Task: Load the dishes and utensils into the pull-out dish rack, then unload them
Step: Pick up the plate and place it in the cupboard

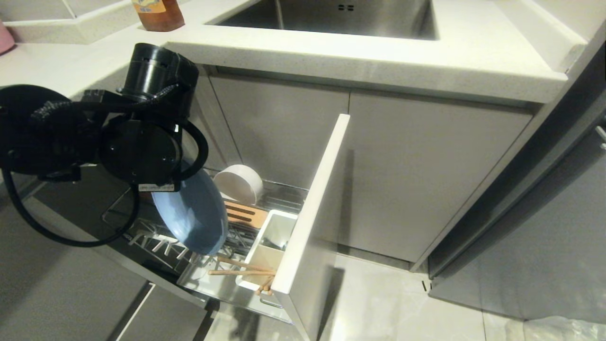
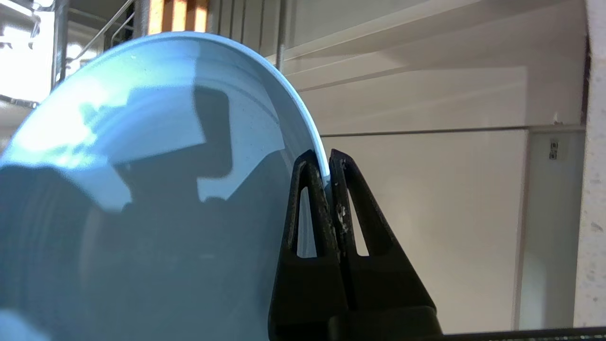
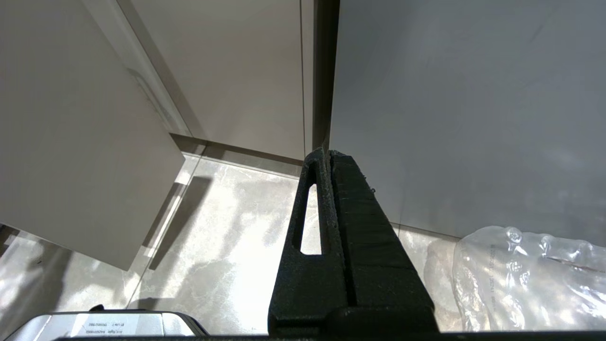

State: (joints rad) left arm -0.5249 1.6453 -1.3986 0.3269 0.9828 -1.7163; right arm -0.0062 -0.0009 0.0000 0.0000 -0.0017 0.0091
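Observation:
My left gripper is shut on the rim of the light-blue plate, with one finger on each face. In the head view the plate hangs on edge, tilted, over the wire prongs of the pull-out dish rack, and the arm's black wrist hides the gripper. The cream-white bowl leans on its side at the rack's back. The wooden chopsticks lie across the white utensil box, which holds a grey metal utensil. My right gripper is shut on nothing, parked low over the floor.
The rack's pale front panel stands out into the room at right. Cabinet doors close off the back beneath the counter and sink. An amber bottle stands on the counter. A clear plastic bag lies on the floor.

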